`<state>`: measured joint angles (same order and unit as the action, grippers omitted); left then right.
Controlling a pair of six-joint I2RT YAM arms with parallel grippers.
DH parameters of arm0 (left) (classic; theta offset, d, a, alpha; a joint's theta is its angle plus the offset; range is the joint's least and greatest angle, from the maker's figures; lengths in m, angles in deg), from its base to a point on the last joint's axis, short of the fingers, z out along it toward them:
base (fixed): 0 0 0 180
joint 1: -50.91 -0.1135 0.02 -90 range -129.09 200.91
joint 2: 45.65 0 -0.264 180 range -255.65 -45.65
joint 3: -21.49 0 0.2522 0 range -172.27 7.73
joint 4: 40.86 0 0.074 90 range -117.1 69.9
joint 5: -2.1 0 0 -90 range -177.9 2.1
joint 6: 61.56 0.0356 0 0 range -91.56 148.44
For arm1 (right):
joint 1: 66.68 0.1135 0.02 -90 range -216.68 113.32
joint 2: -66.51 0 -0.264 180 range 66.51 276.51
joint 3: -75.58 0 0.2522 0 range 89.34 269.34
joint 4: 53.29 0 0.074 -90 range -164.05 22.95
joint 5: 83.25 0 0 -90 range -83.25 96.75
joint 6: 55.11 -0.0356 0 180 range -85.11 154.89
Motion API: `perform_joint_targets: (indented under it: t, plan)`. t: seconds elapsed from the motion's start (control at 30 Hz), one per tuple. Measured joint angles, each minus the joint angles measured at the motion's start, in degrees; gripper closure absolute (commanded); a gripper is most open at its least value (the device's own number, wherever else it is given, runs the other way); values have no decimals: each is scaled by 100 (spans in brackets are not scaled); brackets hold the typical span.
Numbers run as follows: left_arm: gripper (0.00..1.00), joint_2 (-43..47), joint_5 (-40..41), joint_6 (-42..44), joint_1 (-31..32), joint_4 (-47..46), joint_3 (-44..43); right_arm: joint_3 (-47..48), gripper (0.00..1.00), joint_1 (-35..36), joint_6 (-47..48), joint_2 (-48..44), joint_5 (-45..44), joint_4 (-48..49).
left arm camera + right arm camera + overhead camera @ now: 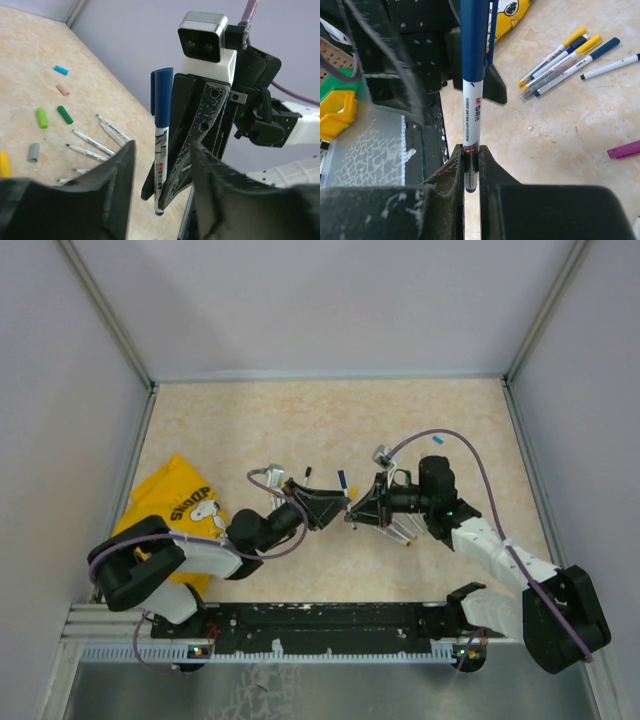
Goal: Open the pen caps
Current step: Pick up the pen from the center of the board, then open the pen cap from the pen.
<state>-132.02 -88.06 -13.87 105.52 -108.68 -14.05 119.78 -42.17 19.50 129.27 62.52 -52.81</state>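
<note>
Black fingers of my left gripper (163, 150) stand apart, and just ahead of the gap between them is a slim white-barrelled marker pen (160, 160), its dark blue plastic cap (162, 95) on the end pointing away from my right gripper (471, 152). That right gripper is clamped on the barrel's bare end, the pen standing crosswise to its fingers.

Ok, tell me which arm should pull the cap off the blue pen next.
Left. The right gripper is shut on the tail end of the pen, leaving the blue cap free. The left gripper is open, empty and facing the pen, so it can likely reach and close on the cap.
</note>
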Motion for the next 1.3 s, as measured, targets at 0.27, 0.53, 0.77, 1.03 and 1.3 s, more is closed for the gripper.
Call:
perform_joint_targets:
  t: [0.27, 0.53, 0.77, 1.03, 1.3]
  plan:
    - [9, 1344, -146, 564, -111, 289, 616, 302, 100, -127, 879, 22, 195, -984]
    - [1, 2962, -566, 1097, -538, 2048, 562, 807, 100, -144, 2098, 160, 234, -2140]
    - [1, 3534, -592, 1200, -717, 3246, 446, 903, 100, -144, 2603, 166, 81, -2693]
    - [1, 3438, -800, 1121, -866, 3797, 94, 907, 100, -144, 2830, 181, -4, -2894]
    - [1, 3191, -935, 922, -914, 3834, -7, 907, 100, -144, 2896, 199, -24, -2970]
